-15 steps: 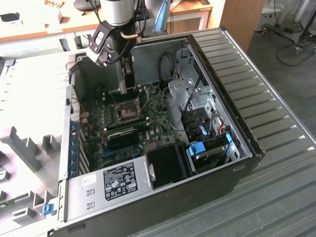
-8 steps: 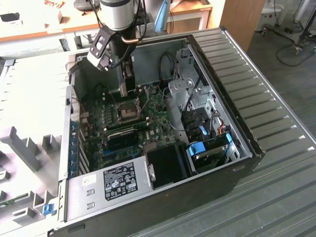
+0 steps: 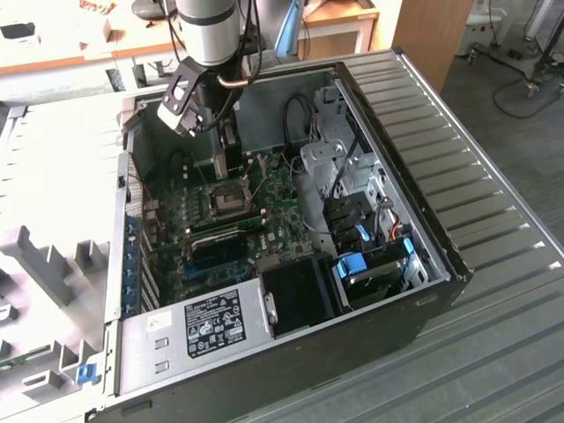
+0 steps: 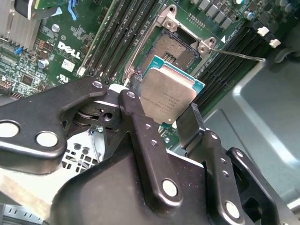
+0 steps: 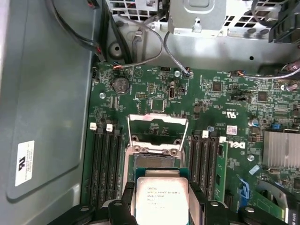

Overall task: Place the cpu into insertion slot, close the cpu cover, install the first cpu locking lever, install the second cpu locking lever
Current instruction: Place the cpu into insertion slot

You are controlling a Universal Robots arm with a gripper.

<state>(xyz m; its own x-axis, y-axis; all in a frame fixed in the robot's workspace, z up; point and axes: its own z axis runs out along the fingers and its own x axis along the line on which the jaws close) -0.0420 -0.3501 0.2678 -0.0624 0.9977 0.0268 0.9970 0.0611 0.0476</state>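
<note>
- The gripper point(image 4: 163, 115) pinches the cpu point(image 4: 167, 91) by two opposite edges, with the chip's metal top facing the camera in both wrist views.
- The cpu hangs over the near side of the insertion slot point(image 5: 156, 158), left of centre in the exterior view, and is not yet seated. It probably needs its edges squared to the socket rim, then a flat, unforced lowering.
- Beyond, the cpu cover point(image 5: 158, 116) stands raised, so the descent should keep clear of it.

Robotics lab or workshop: an opened desktop computer case point(image 3: 300, 357) lies on a ribbed metal bench point(image 3: 493, 176), a wooden desk point(image 3: 348, 16) beyond its far edge, cables point(image 3: 522, 93) looping across the floor point(image 3: 480, 75).
</note>
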